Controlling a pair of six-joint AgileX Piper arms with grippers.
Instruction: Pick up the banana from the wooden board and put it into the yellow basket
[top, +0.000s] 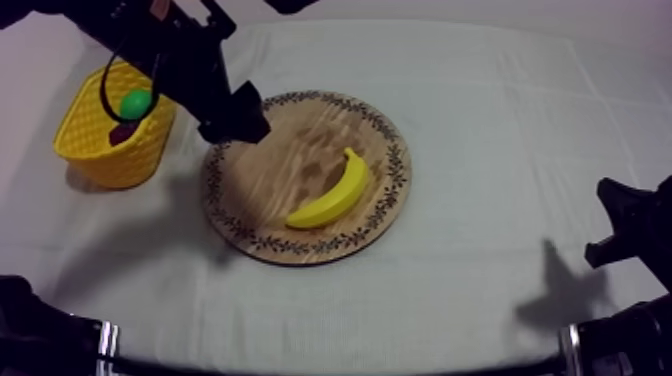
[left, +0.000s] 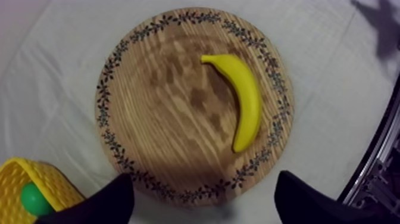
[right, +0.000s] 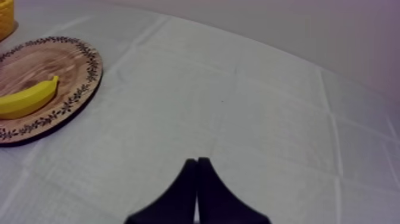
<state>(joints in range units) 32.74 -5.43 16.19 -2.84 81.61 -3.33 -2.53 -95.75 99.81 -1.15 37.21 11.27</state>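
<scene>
left jaws spread over the board (left: 161, 119) bearing the banana (left: 248, 98), right jaws pressed together above the cloth (right: 250, 107).

A table under a grey-white cloth (top: 480, 130), crossed by faint straight fold creases. Even, dim light; a soft-edged dark shadow (top: 565, 290) lies on the cloth at the lower right of the top view. Beyond the table's far edge stands a plain pale grey backdrop (right: 333, 30).
</scene>
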